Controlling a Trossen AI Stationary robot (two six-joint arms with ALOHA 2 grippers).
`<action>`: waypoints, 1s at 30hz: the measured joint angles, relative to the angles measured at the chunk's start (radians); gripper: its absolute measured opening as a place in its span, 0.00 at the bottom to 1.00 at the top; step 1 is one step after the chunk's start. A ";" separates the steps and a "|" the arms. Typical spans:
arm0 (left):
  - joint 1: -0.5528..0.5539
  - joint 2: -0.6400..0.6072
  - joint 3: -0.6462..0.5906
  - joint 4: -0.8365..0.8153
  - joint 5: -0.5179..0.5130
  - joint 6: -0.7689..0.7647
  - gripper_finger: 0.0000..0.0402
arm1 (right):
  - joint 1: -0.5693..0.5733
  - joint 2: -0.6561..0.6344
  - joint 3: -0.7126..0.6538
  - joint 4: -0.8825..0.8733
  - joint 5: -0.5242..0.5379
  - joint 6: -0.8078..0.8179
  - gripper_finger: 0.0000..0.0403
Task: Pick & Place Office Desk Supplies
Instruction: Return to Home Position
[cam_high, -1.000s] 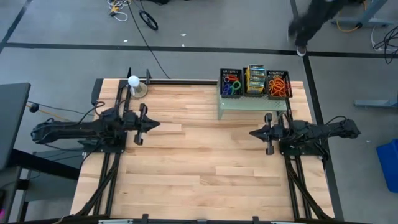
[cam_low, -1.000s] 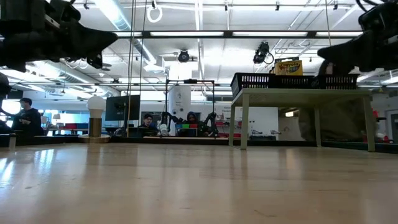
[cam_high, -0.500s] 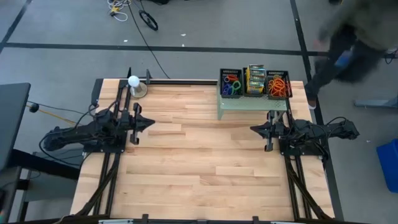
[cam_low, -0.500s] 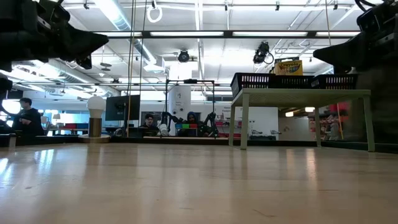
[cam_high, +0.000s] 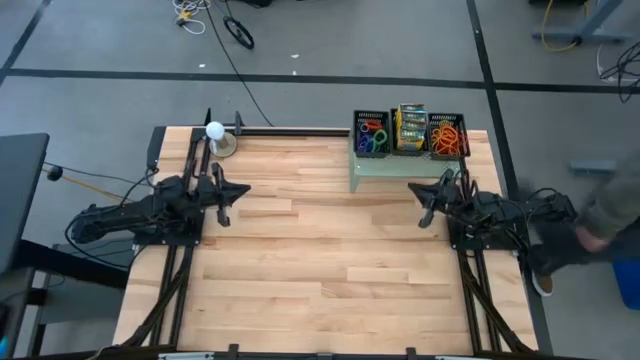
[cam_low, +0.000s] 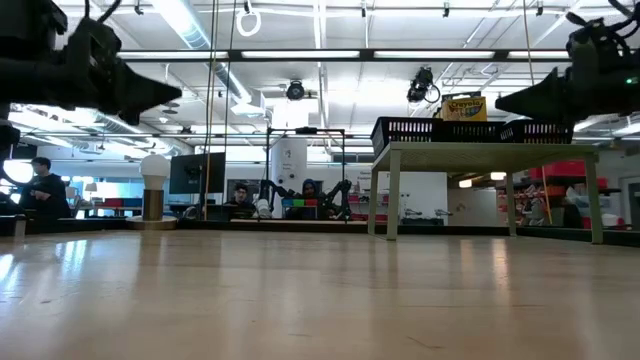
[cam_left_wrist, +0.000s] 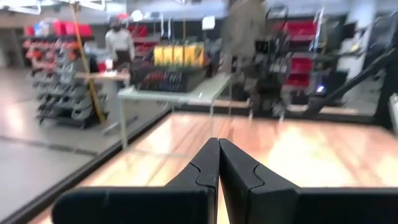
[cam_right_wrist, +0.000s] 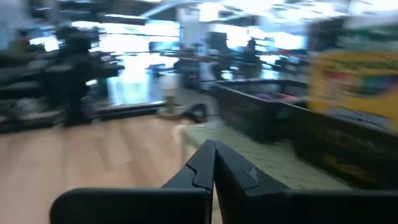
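Note:
Three black baskets stand in a row on a pale green stand (cam_high: 400, 172) at the table's far right. One holds coloured rings (cam_high: 371, 138), the middle one yellow-and-green crayon boxes (cam_high: 410, 128) (cam_low: 464, 106), the third orange rubber bands (cam_high: 449, 136). My left gripper (cam_high: 247, 190) (cam_left_wrist: 219, 143) hovers shut and empty over the table's left side, pointing toward the right. My right gripper (cam_high: 414, 187) (cam_right_wrist: 214, 144) hovers shut and empty just near of the stand's right end, slanting toward it. In the low view both, left (cam_low: 178, 92) and right (cam_low: 500, 100), hang well above the wood.
A white ball on a round base (cam_high: 215, 132) sits at the far left corner. Bare wood (cam_high: 330, 250) spans the gap between the arms and the near half. A person (cam_high: 590, 215) stands just past the table's right edge; other people sit in the room beyond.
My right gripper has swung its tip toward the far edge, toward the stand's right end. My left gripper has drawn back slightly toward the left edge and its tip has sunk. Both stayed shut. A person has walked from beyond the far right corner to beside the right edge.

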 joint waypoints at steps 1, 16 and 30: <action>0.000 0.000 0.000 -0.021 -0.011 0.002 0.03 | 0.000 0.000 0.000 0.000 0.030 0.020 0.03; 0.000 0.008 0.000 -0.052 -0.015 -0.021 0.03 | 0.000 0.000 0.000 0.000 0.041 0.077 0.06; 0.000 0.008 0.000 -0.054 -0.015 -0.021 0.03 | 0.000 0.000 -0.001 0.000 0.041 0.077 0.06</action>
